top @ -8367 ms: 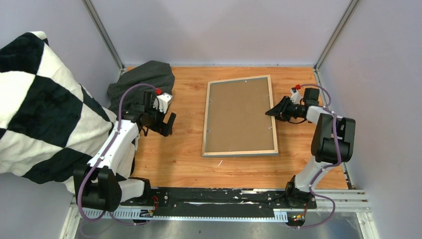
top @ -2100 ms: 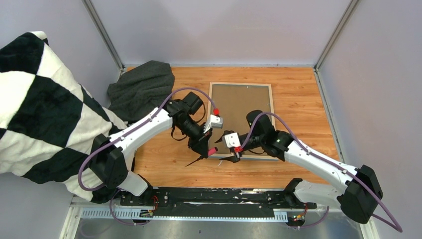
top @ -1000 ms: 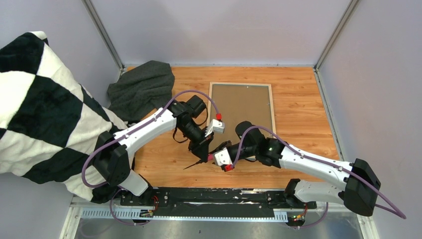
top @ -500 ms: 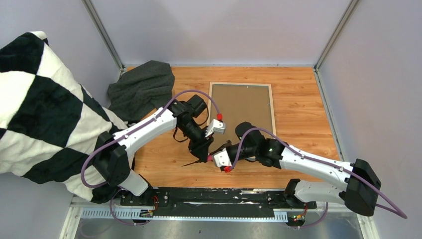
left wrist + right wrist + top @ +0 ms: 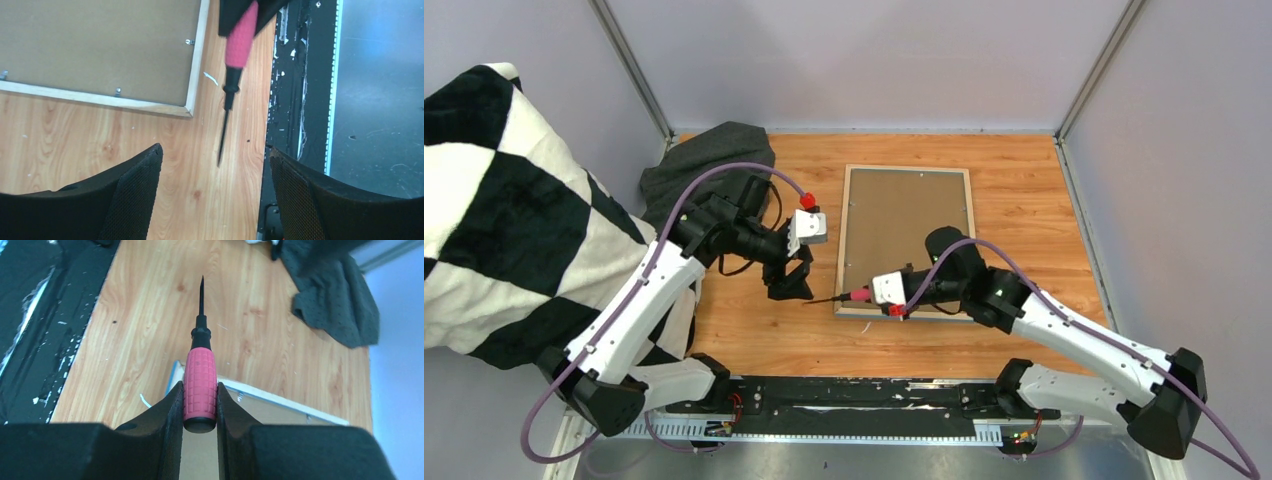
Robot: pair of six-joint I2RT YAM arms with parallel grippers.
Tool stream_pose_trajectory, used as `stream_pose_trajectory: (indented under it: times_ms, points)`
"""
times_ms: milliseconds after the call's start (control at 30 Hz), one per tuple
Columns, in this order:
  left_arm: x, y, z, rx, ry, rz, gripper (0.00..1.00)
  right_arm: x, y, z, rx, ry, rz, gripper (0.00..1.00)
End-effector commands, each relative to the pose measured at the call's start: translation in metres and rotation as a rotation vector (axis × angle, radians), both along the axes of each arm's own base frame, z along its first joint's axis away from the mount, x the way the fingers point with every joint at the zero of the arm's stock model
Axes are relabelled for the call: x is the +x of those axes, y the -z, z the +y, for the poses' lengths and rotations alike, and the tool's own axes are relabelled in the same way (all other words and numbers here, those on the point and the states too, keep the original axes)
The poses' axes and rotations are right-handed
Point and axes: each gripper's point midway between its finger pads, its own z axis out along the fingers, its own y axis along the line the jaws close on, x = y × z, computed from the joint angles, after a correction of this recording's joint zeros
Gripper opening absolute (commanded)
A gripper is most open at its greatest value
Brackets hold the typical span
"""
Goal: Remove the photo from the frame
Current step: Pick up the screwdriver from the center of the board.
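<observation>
The frame [image 5: 908, 170] lies face down mid-table, showing its pale wood edge and the brown backing board [image 5: 904, 230]. The photo is hidden under the board. My right gripper [image 5: 866, 295] is shut on the pink handle of a screwdriver [image 5: 857, 295], held level over the frame's near left corner with its tip pointing left. In the right wrist view the handle [image 5: 200, 380] sits between the fingers [image 5: 170, 415]. My left gripper [image 5: 789, 284] is open and empty, left of the tip. In the left wrist view the screwdriver [image 5: 240, 40] hangs beyond the open gripper [image 5: 215, 150], beside the frame corner [image 5: 192, 102].
A dark grey cloth [image 5: 709, 165] lies at the back left, also in the right wrist view [image 5: 330, 295]. A black-and-white checked blanket [image 5: 504, 220] fills the left side. A black rail [image 5: 854, 395] runs along the near table edge. Small metal tabs [image 5: 118, 91] hold the board.
The left gripper has let go of the screwdriver, opened and drawn back to the left. The right gripper now holds the screwdriver alone and has shifted up to the frame's near left corner.
</observation>
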Motion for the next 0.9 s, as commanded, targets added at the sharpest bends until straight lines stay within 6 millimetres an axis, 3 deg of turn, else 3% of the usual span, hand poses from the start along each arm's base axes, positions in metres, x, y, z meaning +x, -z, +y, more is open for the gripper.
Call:
stream_pose_trajectory:
  times_ms: [0,67,100,133,200,333,467,600,733,867]
  points:
    - [0.002,-0.003,0.012,0.017,-0.023,-0.069,0.79,0.019,-0.024,-0.026,0.003,0.174,0.062,0.0]
    - [0.004,-0.003,0.016,0.016,-0.037,-0.083,0.83,0.03,-0.026,-0.039,-0.007,0.264,0.071,0.0]
    - [0.005,-0.002,0.018,0.019,-0.043,-0.087,0.94,0.034,-0.026,-0.047,-0.017,0.304,0.077,0.0]
    - [0.006,0.0,0.019,0.023,-0.051,-0.086,0.99,0.036,-0.026,-0.053,-0.027,0.332,0.086,0.0]
    - [0.014,0.004,0.022,0.038,-0.095,-0.087,1.0,0.041,-0.027,-0.066,-0.041,0.403,0.097,0.0]
    - [0.052,0.009,0.03,0.065,-0.289,-0.169,1.0,0.052,-0.03,-0.091,-0.035,0.551,0.112,0.0]
    - [0.081,0.017,0.048,0.14,-0.448,-0.244,1.0,0.064,-0.032,-0.109,-0.007,0.67,0.155,0.0]
    - [0.072,0.002,0.041,0.078,-0.405,-0.258,1.0,0.061,-0.035,-0.106,0.013,0.642,0.216,0.0]
    - [0.048,-0.037,0.015,-0.061,-0.221,-0.239,1.0,0.033,-0.05,-0.084,0.049,0.472,0.327,0.0]
    - [0.039,-0.053,-0.004,-0.118,-0.112,-0.164,1.0,0.022,-0.068,-0.07,0.084,0.381,0.386,0.0]
